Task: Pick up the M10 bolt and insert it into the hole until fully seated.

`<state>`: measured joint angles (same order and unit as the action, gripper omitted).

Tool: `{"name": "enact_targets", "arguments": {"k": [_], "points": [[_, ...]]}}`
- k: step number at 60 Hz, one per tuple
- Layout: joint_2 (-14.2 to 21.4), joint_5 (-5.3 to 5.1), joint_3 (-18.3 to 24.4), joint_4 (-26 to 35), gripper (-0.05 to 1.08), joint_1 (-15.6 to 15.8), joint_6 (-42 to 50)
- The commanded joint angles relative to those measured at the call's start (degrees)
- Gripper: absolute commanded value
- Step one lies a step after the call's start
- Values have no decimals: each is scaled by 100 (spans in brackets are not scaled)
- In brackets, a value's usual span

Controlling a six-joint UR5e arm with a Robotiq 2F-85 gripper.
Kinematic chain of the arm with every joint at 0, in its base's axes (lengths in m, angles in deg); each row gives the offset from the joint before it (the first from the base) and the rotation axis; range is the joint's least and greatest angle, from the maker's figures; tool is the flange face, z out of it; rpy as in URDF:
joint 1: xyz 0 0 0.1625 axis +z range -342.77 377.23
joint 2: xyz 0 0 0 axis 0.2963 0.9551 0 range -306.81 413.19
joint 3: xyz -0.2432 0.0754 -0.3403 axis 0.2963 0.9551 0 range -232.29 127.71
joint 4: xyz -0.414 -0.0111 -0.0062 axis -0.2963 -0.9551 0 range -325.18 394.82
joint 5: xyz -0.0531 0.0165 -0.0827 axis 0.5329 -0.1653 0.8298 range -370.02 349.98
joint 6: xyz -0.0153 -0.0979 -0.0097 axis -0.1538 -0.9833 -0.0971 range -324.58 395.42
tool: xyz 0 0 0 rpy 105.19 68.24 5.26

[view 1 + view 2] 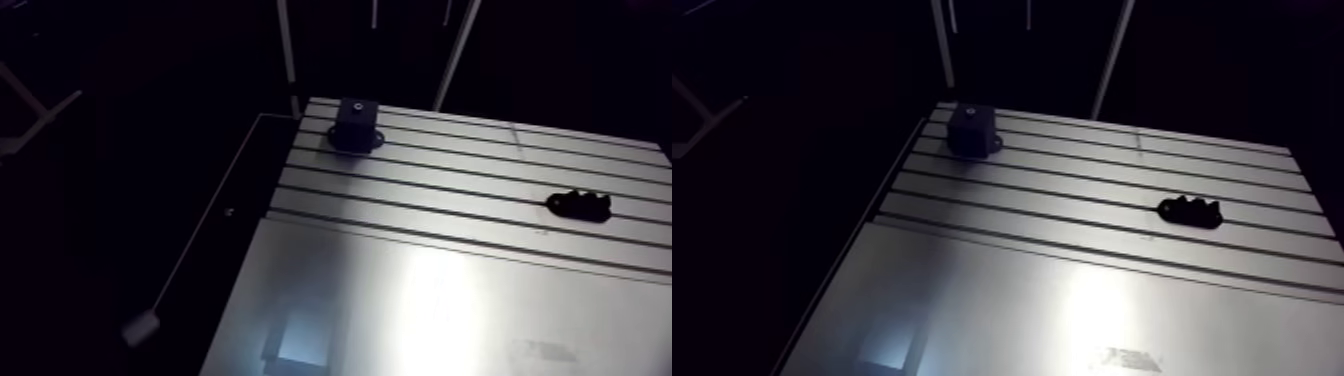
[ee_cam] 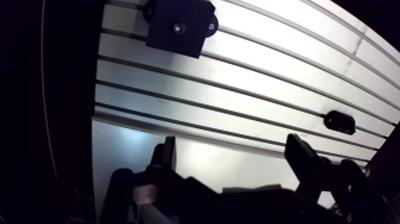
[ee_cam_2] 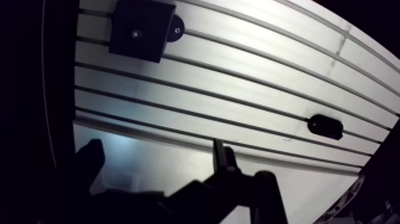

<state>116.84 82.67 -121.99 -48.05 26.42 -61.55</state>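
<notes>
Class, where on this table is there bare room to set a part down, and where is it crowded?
The smooth plate under the gripper is bare. Beyond it, the slotted rows between the black block and the small dark piece are also free. Crowding is only right at those two.

Black square block (image 1: 354, 124) at far corner of slotted aluminium table (image 1: 430, 300), low black lumpy piece (image 1: 579, 205) well apart, open surface between.
</notes>
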Motion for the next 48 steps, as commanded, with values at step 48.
{"name": "enact_targets", "arguments": {"k": [48], "points": [[2235, -97, -1663, -338, 0, -1789, 14]]}}
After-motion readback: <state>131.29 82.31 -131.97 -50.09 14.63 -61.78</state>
